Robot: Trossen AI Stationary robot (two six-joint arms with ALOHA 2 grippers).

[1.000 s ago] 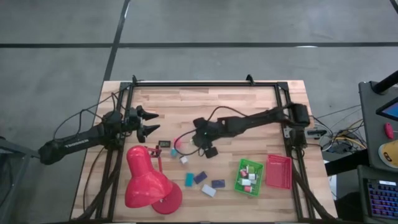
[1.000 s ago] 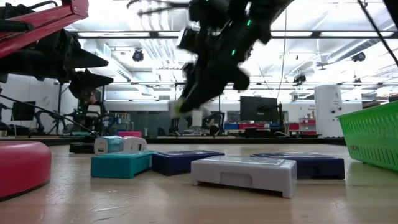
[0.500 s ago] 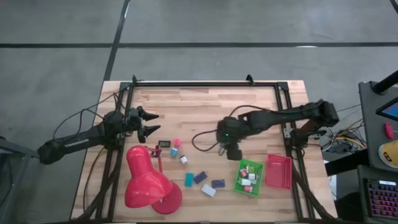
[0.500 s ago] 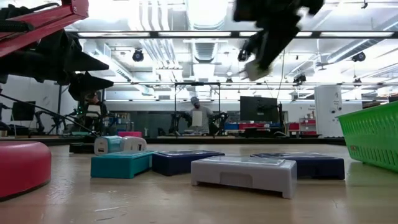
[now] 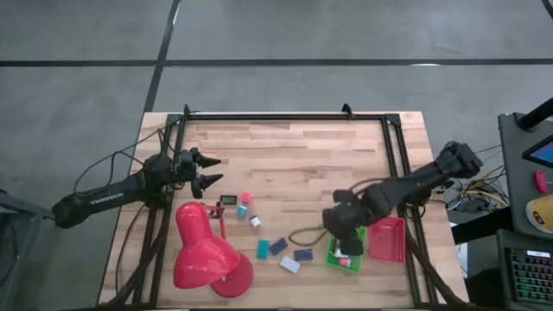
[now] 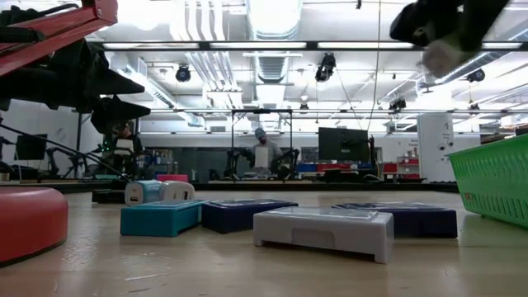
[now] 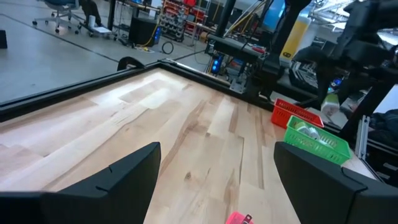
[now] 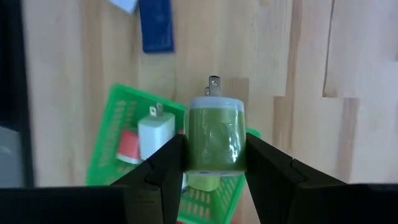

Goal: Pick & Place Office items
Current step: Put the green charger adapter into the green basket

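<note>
My right gripper (image 5: pixel 344 235) hangs over the green tray (image 5: pixel 356 262) at the near right, shut on a green plug-like block (image 8: pixel 214 140) with metal prongs. A white plug (image 8: pixel 155 132) and a red piece (image 8: pixel 129 147) lie in that tray. Other office items lie flat on the wood: pink (image 5: pixel 245 198), teal (image 5: pixel 263 249), dark blue (image 5: pixel 302 255), white (image 5: pixel 289 264). My left gripper (image 5: pixel 210 169) waits open at the table's left side, beyond the red lamp (image 5: pixel 200 255). My right gripper pinches the green block by two opposite sides (image 8: pixel 194 149) between its two fingers (image 8: pixel 163 171). The fingers point down from above. The block is lifted clear over the green tray, and its prongs (image 8: pixel 213 84) stick out past one end.
A red tray (image 5: pixel 387 238) stands right beside the green one. The red lamp takes up the near left corner. A black metal frame (image 5: pixel 285 117) runs along the table's edges. In the low view the teal (image 6: pixel 161 219), blue (image 6: pixel 243 213) and white (image 6: pixel 322 231) blocks lie in front.
My right gripper has swung from the table's middle toward the near right and risen, carrying the green block clear of the table. It has turned about and tipped further down and now stands over the green tray. Its fingers have stayed shut on the block.
</note>
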